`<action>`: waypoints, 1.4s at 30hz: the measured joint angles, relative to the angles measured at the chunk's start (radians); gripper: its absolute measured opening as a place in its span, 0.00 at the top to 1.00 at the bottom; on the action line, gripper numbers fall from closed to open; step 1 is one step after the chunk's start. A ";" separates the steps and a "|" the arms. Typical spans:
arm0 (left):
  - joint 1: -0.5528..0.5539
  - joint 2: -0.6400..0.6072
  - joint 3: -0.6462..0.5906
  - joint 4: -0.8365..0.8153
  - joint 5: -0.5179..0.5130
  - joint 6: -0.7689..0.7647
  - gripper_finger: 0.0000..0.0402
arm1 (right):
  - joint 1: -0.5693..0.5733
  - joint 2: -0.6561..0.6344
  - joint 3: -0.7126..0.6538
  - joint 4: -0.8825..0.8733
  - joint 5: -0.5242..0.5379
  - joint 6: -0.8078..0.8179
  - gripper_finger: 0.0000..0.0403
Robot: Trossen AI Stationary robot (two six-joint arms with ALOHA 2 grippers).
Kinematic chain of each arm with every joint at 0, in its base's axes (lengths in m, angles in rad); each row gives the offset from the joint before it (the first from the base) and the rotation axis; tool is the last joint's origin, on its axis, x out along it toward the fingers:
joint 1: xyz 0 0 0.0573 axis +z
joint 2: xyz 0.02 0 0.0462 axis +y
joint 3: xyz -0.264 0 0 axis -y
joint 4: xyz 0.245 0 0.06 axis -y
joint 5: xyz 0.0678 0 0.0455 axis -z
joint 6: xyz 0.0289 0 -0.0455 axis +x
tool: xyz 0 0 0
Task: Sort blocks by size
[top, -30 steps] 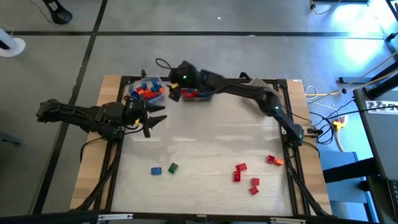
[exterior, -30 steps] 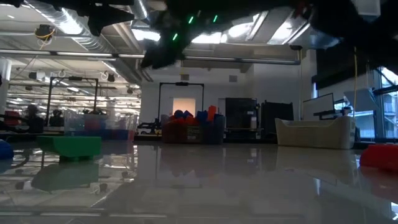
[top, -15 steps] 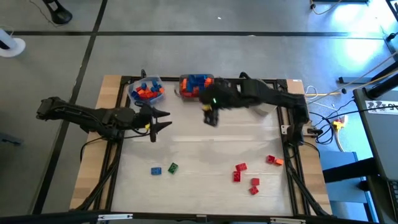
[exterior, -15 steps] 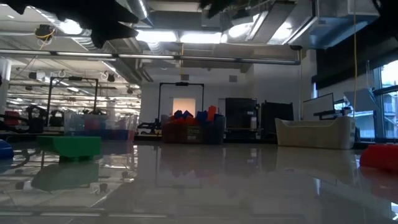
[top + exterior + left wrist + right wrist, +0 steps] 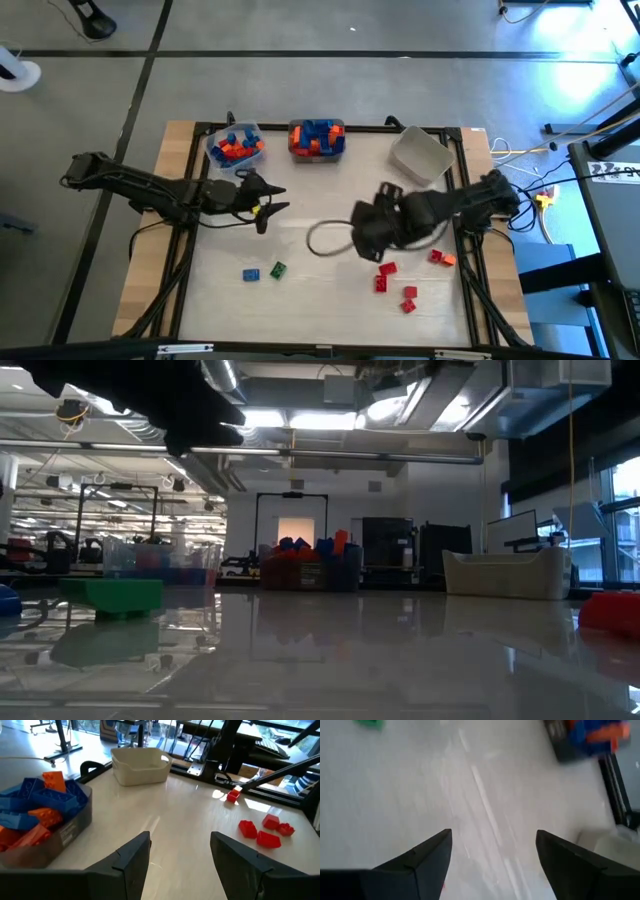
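With your right gripper point(image 5: 362, 238) empty and spread high above the table, up and left of the red blocks point(image 5: 396, 283) at the frame's lower right, settle squarely over one brick before pinching, while your left gripper point(image 5: 272, 201), also spread and empty, waits at centre-left.

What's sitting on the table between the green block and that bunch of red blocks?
Nothing: in the high view, bare tabletop runs from the green block to the red blocks.

right gripper point(image 5: 492, 852): fingers apart, empty | below: bare table point(image 5: 420, 795) | far: blocks point(image 5: 592, 732) (blurred)
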 joint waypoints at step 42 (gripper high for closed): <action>-0.024 0.255 0.077 0.158 0.136 0.078 0.51 | 0.347 -0.380 -1.244 0.381 -0.440 0.578 0.29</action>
